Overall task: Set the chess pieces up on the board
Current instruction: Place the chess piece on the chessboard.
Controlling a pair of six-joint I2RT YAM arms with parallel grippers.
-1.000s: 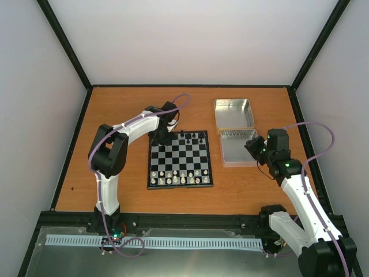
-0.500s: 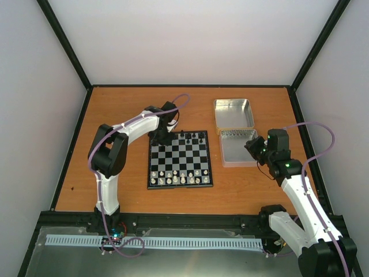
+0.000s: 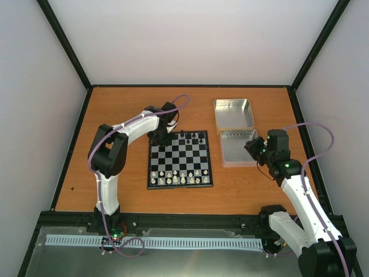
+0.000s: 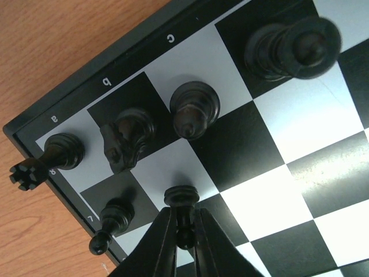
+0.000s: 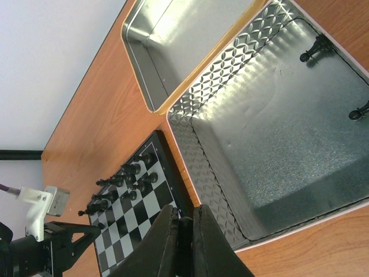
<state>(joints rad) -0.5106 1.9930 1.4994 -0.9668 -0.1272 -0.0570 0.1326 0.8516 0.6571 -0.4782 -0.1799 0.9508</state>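
Observation:
The board (image 3: 180, 186) lies mid-table with white pieces on its two near rows and several black chess pieces (image 3: 190, 137) on its far rows. My left gripper (image 3: 159, 140) is at the far left corner. In the left wrist view it (image 4: 184, 236) is shut on a black pawn (image 4: 182, 196), whose base rests on a white square next to another pawn (image 4: 112, 222), behind a rook (image 4: 57, 156), knight (image 4: 127, 138) and bishop (image 4: 195, 107). My right gripper (image 5: 184, 231) hovers beside the tin, shut on a dark piece that barely shows. Two black pawns (image 5: 314, 49) lie in the tin.
Two silver tins sit right of the board: the nearer one (image 3: 237, 148) holds the loose pawns, the farther one (image 3: 233, 112) shows nothing inside. In the right wrist view the nearer tin's wall (image 5: 202, 150) is close to the board's right edge (image 5: 173, 173).

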